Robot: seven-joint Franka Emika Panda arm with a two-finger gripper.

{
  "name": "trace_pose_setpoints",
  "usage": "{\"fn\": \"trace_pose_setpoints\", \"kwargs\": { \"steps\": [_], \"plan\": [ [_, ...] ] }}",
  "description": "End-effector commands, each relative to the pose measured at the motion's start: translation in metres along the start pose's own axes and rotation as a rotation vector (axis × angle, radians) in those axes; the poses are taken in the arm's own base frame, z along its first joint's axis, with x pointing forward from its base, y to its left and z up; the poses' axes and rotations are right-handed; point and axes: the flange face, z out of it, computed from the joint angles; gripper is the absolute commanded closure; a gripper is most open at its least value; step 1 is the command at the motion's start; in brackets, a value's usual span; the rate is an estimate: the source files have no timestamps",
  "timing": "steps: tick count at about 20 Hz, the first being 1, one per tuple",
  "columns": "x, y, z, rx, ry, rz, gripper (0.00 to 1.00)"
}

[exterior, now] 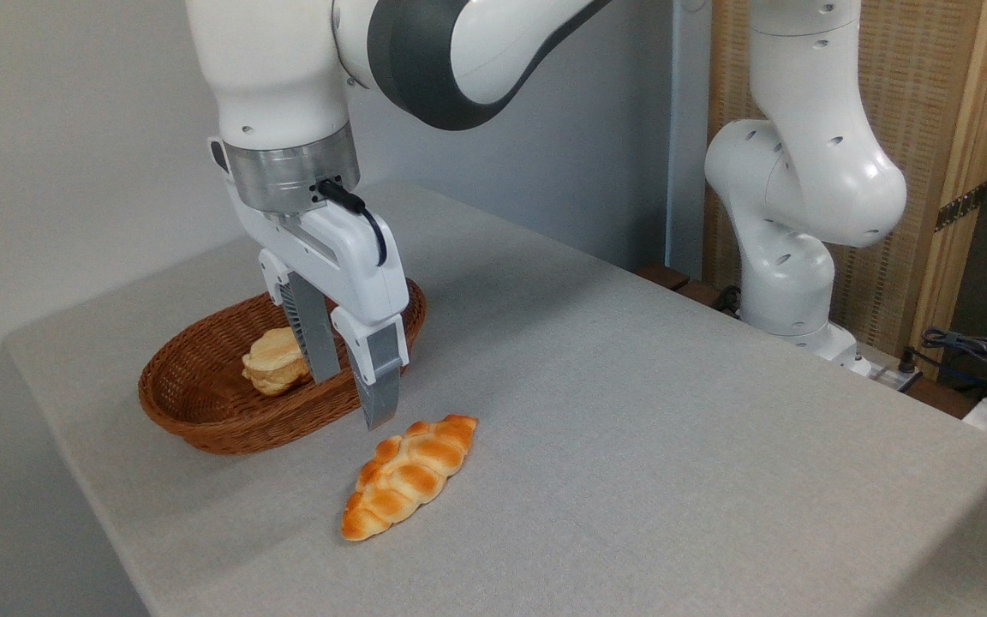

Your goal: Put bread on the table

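The table is spreading wide and bare to my right, its near and left edges lying close. The wicker basket is sitting near the left edge, with the braided loaf lying on the table just in front. The bread is resting inside the basket. My gripper is hanging over the basket's right rim, jaws wide apart, holding nothing.

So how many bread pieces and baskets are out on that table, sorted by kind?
Pale round bun, in the basket: 1
Braided loaf, on the table: 1
Wicker basket: 1
Total: 3
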Motion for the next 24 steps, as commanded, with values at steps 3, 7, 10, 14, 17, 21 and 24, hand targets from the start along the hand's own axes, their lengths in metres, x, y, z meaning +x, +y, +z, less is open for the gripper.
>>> {"fn": "trace_pose_setpoints", "kwargs": {
  "steps": [3, 7, 10, 14, 17, 21, 24],
  "plan": [
    [-0.002, -0.006, -0.005, 0.018, 0.009, -0.008, 0.00],
    [-0.002, -0.005, -0.005, 0.017, 0.008, -0.009, 0.00],
    [-0.002, -0.006, -0.004, 0.016, 0.007, -0.009, 0.00],
    [-0.002, -0.005, -0.004, 0.014, 0.006, -0.009, 0.00],
    [-0.001, -0.003, -0.004, 0.013, 0.007, -0.014, 0.00],
    [0.016, 0.014, 0.002, -0.008, 0.014, -0.066, 0.00],
    [0.039, 0.029, 0.016, -0.080, 0.087, -0.105, 0.00]
  ]
}}
